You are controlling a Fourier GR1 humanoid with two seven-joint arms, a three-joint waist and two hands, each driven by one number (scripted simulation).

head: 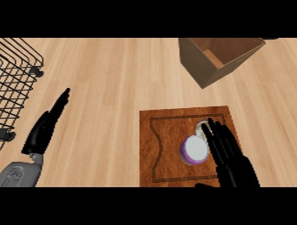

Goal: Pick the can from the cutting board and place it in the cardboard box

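A can (194,148) with a purple-rimmed pale top lies on the brown wooden cutting board (164,145) at the lower middle. My right hand (232,158) is over the board's right side, fingers straight and pointing away, right beside the can and partly covering its right edge. The open cardboard box (217,59) stands at the upper right, well beyond the board. My left hand (45,125) is at the left, fingers straight, holding nothing.
A black wire basket (5,88) fills the far left edge of the light wooden counter (112,79).
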